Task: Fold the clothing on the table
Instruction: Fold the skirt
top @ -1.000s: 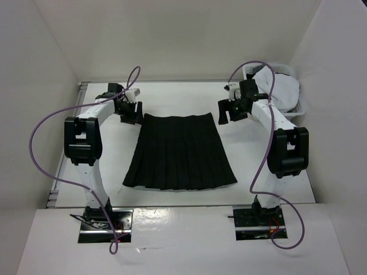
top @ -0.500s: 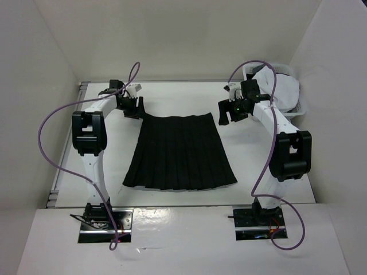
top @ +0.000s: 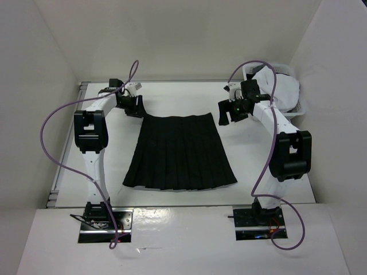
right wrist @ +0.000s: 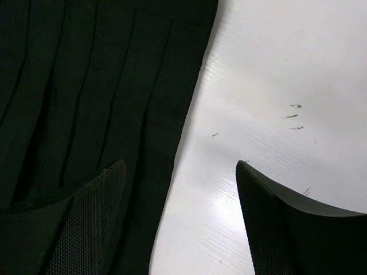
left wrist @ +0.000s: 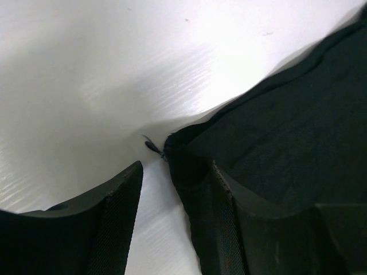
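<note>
One black pleated skirt (top: 180, 152) is laid flat mid-table (top: 183, 94). One basket (top: 302, 107) holding one white garment (top: 281, 86) is seen at the far right. The skirt's waistband corner lies between the partly parted left fingers (left wrist: 114, 223), unpinched. The right fingers (right wrist: 287, 229) are spread wide astride its side edge, with nothing held.

— Colours on the left arm (top: 92, 129) and right arm (top: 289, 152)?
— White links, black blocky joint housings. Same on both.
— Cables?
— Purple, looping loose off each: left cable (top: 40, 136), right cable (top: 252, 62). Thin wires down at the shiny metal base plates (top: 123, 220).
— And the fingers (left wrist: 117, 229)?
— Black, wedge-shaped, with a fine mesh texture on the inner faces.
</note>
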`<state>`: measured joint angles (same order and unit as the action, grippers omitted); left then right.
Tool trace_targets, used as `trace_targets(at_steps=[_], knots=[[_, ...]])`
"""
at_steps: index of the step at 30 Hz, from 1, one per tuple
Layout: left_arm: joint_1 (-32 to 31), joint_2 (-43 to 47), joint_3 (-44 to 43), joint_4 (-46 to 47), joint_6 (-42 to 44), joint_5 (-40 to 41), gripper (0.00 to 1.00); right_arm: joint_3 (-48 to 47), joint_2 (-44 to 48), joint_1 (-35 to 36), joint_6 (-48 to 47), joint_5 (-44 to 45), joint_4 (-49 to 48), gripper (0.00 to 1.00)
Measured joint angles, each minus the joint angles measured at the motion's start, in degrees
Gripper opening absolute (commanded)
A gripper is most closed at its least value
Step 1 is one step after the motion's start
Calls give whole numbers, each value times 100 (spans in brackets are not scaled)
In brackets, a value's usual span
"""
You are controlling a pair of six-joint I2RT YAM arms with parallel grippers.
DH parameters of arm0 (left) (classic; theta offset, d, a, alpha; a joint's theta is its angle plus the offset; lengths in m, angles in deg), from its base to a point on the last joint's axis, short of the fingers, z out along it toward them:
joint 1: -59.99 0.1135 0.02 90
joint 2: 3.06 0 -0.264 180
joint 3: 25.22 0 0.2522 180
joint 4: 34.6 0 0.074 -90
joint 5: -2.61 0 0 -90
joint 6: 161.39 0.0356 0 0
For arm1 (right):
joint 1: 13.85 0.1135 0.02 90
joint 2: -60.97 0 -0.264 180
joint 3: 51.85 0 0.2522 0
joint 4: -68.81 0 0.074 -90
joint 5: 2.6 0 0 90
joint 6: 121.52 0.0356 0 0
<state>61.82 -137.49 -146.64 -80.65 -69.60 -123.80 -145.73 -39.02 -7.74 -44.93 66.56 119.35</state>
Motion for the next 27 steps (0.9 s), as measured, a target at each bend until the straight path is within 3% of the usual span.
trace_targets(at_steps=[18, 27], knots=[[-17, -345, -446, -496, 273, -487, 43, -24, -293, 0, -2, -160, 35, 81], [-26, -529, -684, -533, 275, -579, 28, -229, -717, 0, -7, -433, 103, 79]])
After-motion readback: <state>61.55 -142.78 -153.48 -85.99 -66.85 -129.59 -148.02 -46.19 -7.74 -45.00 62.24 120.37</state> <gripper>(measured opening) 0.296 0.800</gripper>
